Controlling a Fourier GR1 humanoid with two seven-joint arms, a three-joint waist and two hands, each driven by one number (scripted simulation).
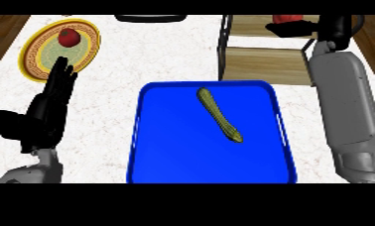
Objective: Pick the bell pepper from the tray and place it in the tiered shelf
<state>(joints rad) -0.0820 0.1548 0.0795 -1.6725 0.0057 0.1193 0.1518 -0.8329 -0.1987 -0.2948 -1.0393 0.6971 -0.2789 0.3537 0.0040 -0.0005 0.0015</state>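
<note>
No writing, brand or label can be read anywhere in the head view. The bell pepper (288, 19) shows only as a patch of red at the upper level of the tiered shelf (264, 64), mostly covered by the right robot hand (296, 28); its shape and stem are hidden. That right robot hand is a dark mass at the shelf's top tier, and its fingers seem wrapped over the red pepper, though the exact contact is hard to make out. Its grey forearm runs up the right side of the view, past the shelf's light wooden boards and dark frame.

The blue tray (164, 160) lies in the middle of the white marbled table (147, 51), just beside the shelf's near edge. On it rests a long green cucumber-like vegetable (218, 115), lying slantwise.

The left robot hand (53, 96) rests at the left, fingers straight and pointing up, holding nothing, its tips overlapping the rim of a yellow patterned plate (36, 46). A small red fruit (69, 36) sits on that plate. A dark rounded object (150, 18) shows at the table's far edge
</note>
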